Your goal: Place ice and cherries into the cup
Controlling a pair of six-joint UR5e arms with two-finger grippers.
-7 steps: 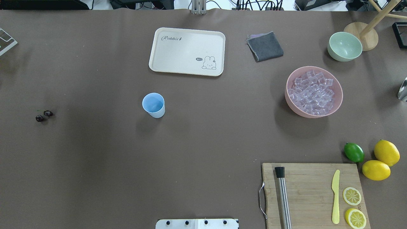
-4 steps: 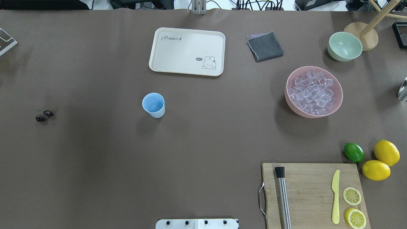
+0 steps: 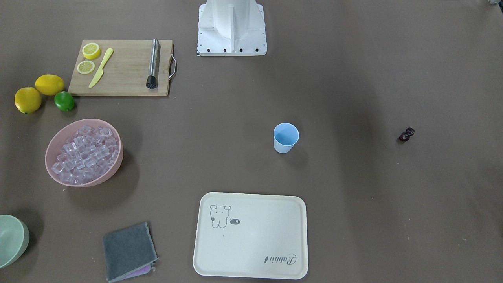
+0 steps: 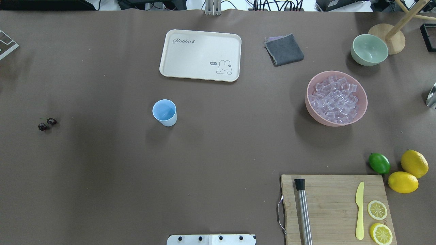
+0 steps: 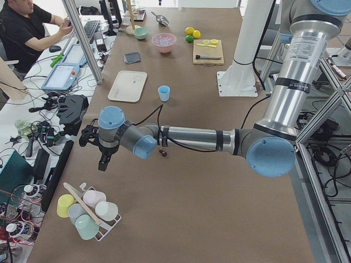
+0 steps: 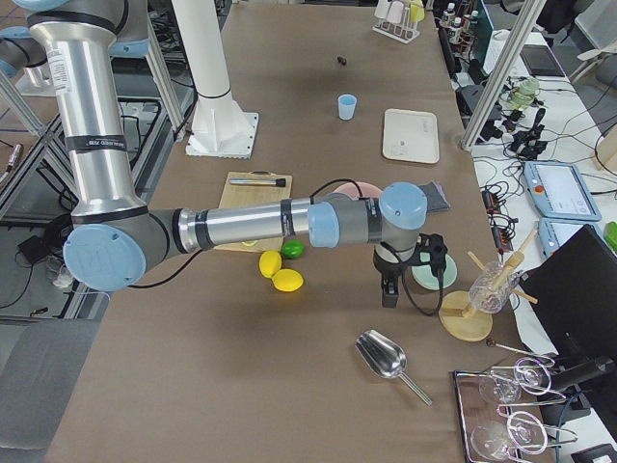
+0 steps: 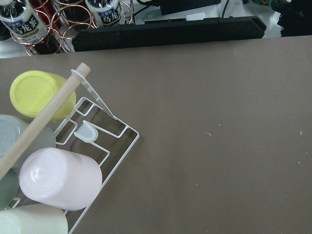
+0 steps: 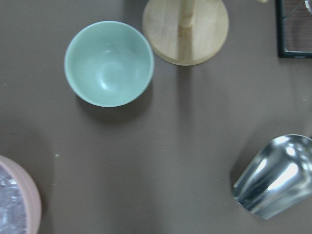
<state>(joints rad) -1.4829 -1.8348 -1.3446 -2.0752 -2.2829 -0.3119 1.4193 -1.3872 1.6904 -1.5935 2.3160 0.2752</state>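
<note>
The light-blue cup (image 4: 164,112) stands upright left of the table's middle; it also shows in the front view (image 3: 285,137). The cherries (image 4: 47,124) lie on the table far to its left, apart from it. The ice (image 4: 335,98) fills the pink bowl (image 4: 310,108) at the right. My left gripper (image 5: 102,166) shows only in the exterior left view, above the table's left end near a cup rack; I cannot tell if it is open. My right gripper (image 6: 388,299) shows only in the exterior right view, beyond the pink bowl near the green bowl; I cannot tell its state.
A cream tray (image 4: 200,55) and grey cloth (image 4: 283,49) lie at the back. A pale green bowl (image 4: 369,49), wooden stand (image 8: 186,30) and metal scoop (image 8: 275,176) are at the far right. A cutting board (image 4: 335,207) with muddler, knife and lemon slices, a lime (image 4: 379,163) and lemons sit front right.
</note>
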